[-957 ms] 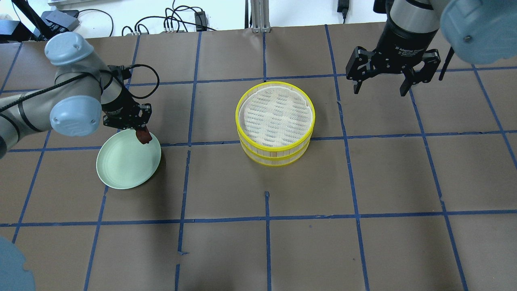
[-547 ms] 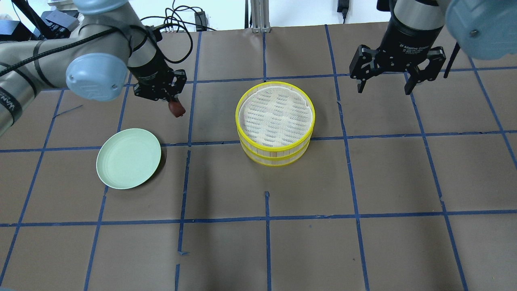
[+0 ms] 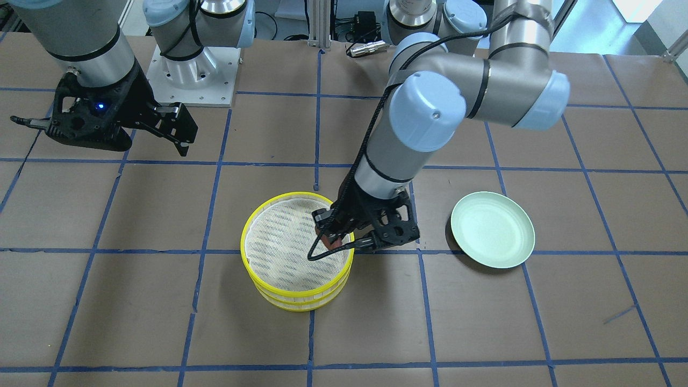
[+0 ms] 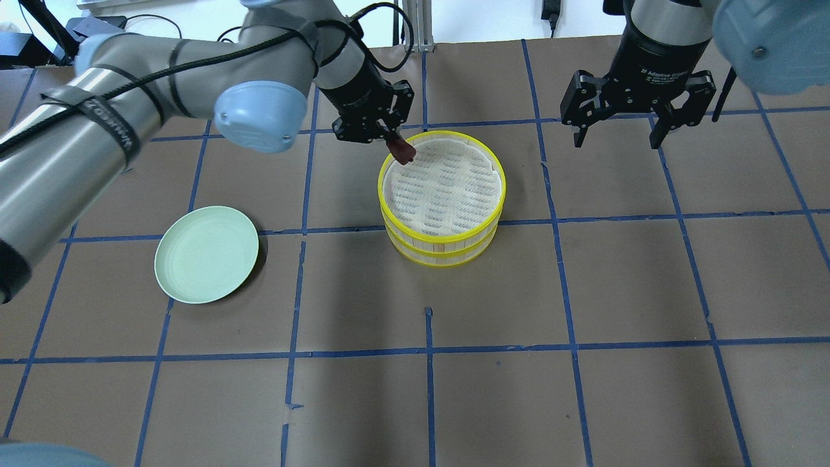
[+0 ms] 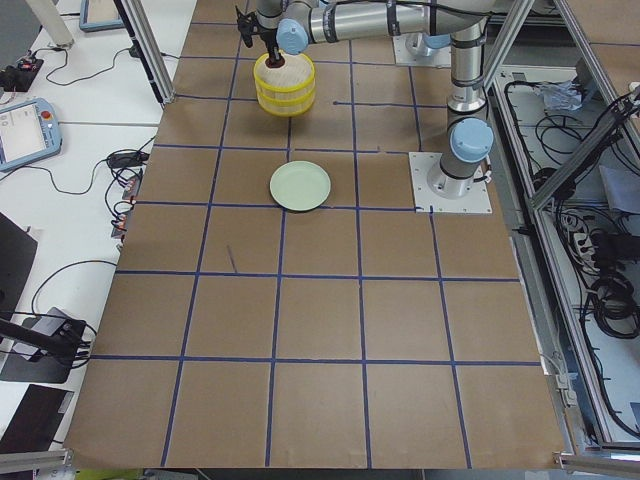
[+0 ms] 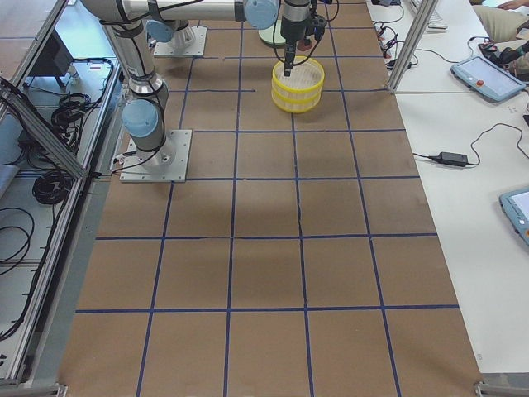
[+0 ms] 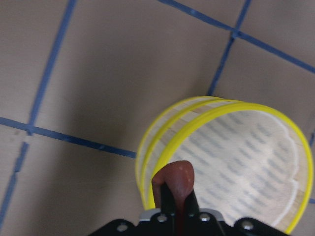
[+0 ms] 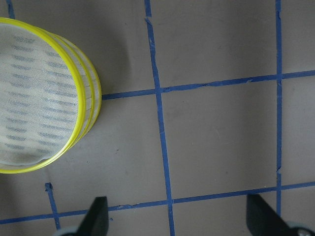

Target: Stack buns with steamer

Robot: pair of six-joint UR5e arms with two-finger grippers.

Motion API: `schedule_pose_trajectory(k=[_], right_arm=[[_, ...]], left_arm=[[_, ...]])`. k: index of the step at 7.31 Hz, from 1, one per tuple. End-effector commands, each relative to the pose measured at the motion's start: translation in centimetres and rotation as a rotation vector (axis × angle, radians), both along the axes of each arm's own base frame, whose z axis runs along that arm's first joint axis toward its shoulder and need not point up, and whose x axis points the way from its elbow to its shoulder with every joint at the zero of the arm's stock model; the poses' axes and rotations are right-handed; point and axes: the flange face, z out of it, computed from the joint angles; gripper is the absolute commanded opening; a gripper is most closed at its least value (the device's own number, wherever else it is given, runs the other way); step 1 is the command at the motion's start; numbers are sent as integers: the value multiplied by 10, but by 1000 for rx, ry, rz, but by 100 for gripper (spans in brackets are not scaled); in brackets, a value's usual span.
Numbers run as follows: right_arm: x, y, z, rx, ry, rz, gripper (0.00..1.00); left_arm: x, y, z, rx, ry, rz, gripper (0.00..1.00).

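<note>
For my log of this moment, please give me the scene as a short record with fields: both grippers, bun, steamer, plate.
left gripper: shut on the red-brown bun
red-brown bun: held in the air, over the edge of the steamer's top tray
right gripper: open, holds nothing, off to the side of the steamer
steamer: two trays stacked, top liner bare
green plate: on the table, apart from the steamer, nothing on it

The brown tabletop [image 4: 583,292] is crossed by a grid of blue tape lines [image 4: 428,350]. Two yellow-rimmed steamer trays [image 4: 441,250] stand stacked near its middle, over one tape line. A pale green plate [image 4: 206,254] lies flat, well apart, toward the robot's left.
</note>
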Motion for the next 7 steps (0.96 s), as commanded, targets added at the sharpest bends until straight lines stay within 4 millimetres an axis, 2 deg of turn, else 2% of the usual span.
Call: schedule_pose_trajectory(k=[1,2,3,5,6,7], right_arm=[[1,0,-1,0,0,1,100],[-1,0,0,-2,0,-2,100],[2,0,0,-5,-9,1,100],[0,-2,2,-7,-15,-4,100],[-4,-3,4,-11,-13,-10,100],[-5,-3,6,-16,-12,-11,100]], left_arm=[[-31,-8,-38,-11,17,-16,26],[-33,-9,-52,-5,10,-23,73],[-34,-7,-45,-16,12,-29,90],[-34,-5,-24,-49,17,-53,99],[-23,-1,2,-82,16,-76,99],[14,4,21,-69,-48,-137,99]])
